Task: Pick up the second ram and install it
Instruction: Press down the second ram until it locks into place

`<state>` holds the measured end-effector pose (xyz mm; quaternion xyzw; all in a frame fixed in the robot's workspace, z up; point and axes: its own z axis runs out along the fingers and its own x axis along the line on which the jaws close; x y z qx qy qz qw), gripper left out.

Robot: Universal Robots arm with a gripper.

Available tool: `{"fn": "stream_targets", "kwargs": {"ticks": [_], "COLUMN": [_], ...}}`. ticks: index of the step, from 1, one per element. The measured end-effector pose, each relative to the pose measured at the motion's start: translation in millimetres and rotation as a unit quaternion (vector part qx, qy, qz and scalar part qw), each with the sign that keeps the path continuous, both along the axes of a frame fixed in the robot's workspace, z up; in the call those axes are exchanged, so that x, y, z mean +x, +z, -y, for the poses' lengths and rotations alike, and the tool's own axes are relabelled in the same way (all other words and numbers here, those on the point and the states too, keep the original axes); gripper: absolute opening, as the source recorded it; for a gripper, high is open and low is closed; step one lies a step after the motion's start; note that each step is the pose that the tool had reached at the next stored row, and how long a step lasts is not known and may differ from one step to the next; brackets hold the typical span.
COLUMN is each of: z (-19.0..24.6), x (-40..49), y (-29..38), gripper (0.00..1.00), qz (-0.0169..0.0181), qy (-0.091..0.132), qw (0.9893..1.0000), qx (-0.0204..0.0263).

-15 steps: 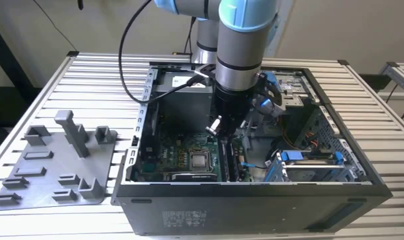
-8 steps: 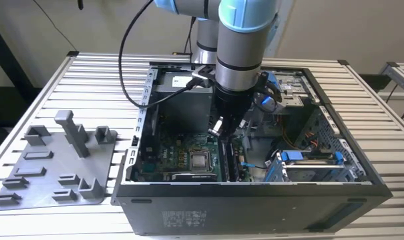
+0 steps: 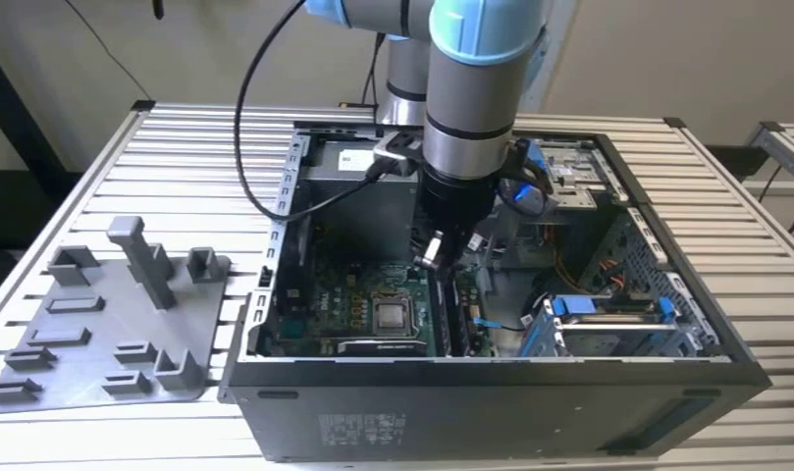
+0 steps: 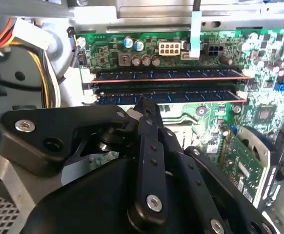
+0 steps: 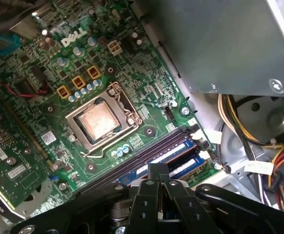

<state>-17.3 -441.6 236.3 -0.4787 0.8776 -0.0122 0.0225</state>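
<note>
The gripper [image 3: 435,257] hung inside the open case [image 3: 711,339], low over the green board [image 3: 321,312]. In both wrist views its fingers [image 4: 147,108] met at the tips, pinched shut with nothing between them. The second ram [image 4: 169,96] sat in its slot beside another ram [image 4: 169,74], just beneath the fingertips.

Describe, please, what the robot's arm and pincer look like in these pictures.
The arm is a grey metal tube with light-blue joint caps and black cables looped alongside. The pincer is matte black: flat linked bars joined by silver screws, tapering to narrow tips, seen in both wrist views.
</note>
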Motion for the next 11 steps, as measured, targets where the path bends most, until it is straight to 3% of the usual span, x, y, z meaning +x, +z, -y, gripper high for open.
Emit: {"fn": "stream_targets", "kwargs": {"ticks": [5,8,11], "z": [0.0,0.0,0.0], "x": [-0.1,-0.1,-0.2], "y": [-0.4,-0.6,-0.7], "gripper": [0.11,0.11,0.11], "qz": [0.0,0.0,0.0], "qy": [0.038,0.065,0.091], "qw": [0.9993,0.9979,0.9959], "qx": [0.0,0.0,0.0]}}
